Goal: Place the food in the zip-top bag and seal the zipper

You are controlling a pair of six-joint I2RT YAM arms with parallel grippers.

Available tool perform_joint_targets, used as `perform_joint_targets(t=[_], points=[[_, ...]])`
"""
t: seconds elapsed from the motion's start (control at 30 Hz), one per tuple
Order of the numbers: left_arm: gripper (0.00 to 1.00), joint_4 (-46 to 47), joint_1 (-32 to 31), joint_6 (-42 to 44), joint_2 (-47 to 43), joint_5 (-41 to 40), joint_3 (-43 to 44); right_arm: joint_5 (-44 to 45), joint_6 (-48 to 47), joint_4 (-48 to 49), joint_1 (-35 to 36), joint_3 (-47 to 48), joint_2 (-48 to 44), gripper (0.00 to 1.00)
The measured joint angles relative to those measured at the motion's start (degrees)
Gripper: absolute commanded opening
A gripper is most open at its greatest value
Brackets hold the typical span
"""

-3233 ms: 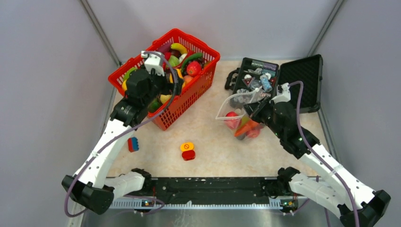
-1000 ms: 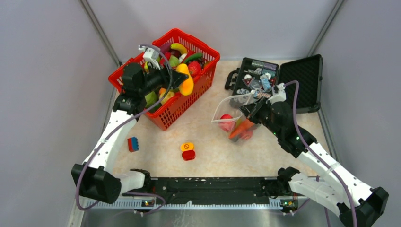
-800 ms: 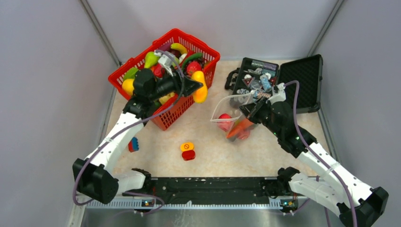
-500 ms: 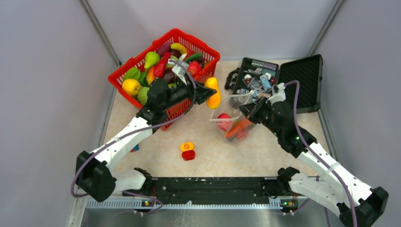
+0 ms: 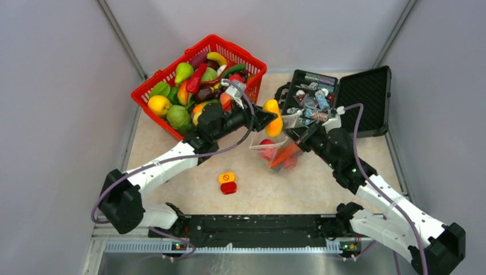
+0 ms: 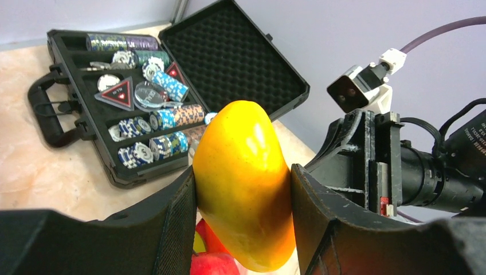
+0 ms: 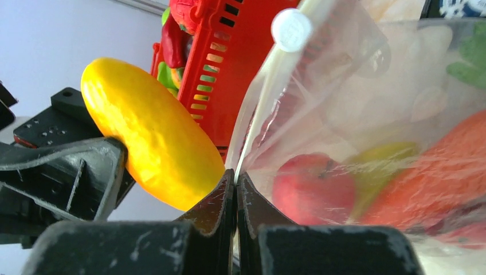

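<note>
By the bag — left arm outstretched, tool clamping mango.

White arms with black joints and purple cables.

L gripper is out of the red basket now, w/ a yellow mango clamped btwn its jaws. It's swung across to the R. Mango's now right at the zip-top bag mouth, just beside the R gripper jaws. R gripper has nudged the bag twd the L jaws. Blue-red brick's gone from view under the L arm.
</note>
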Motion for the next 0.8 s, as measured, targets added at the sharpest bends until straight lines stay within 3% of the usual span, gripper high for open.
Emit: perform_joint_targets(t=[0.13,0.5,0.63,0.8], points=[[0.26,-1.14,-1.92,1.20,1.18,-2.38,0.00,-0.57,5.29,3.91,0.00,-3.56,0.09,0.00],[0.34,-1.40,-6.10,3.89,4.22,-10.80,0.00,1.38,6.51,2.64,-0.02,-3.41,-3.10,0.00],[0.42,-2.75,-8.44,4.44,6.56,-14.03,0.48,2.05,6.45,1.57,-0.02,-2.43,-4.66,0.00],[0.64,-4.15,-11.06,6.14,8.39,-16.31,3.19,2.51,6.45,0.48,-0.02,-2.08,-4.98,0.00]])
